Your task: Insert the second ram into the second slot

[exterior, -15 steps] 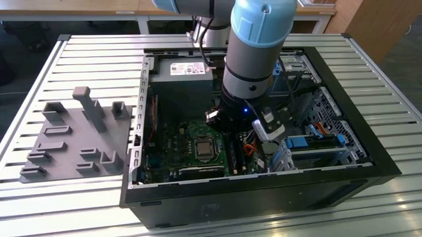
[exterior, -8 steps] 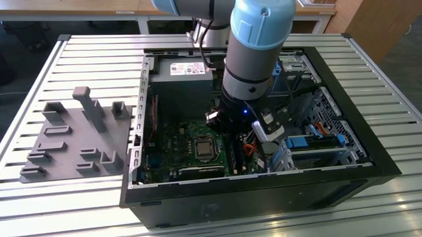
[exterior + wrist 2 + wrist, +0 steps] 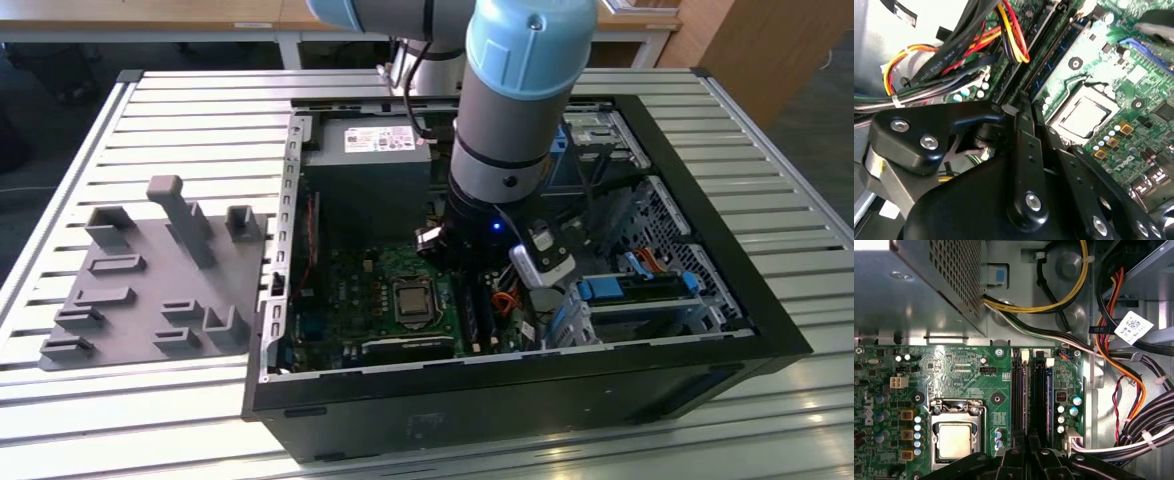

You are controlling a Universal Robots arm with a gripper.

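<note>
Standing on edge in the memory sockets beside the CPU socket (image 3: pixel 956 437), the second ram (image 3: pixel 1049 400) reads in the first wrist view as a thin blue-edged stick, next to another dark stick (image 3: pixel 1018 395); I judge it seated or nearly so. The gripper (image 3: pixel 1029 447) sits directly over these slots, its black fingers (image 3: pixel 1024 130) drawn narrow along the slot line, presumably to press straight down; whether they grip the stick I cannot tell. The exterior view adds the arm (image 3: pixel 514 120) reaching into the open computer case (image 3: pixel 694 370) and a grey parts fixture (image 3: pixel 147 270) alongside.
</note>
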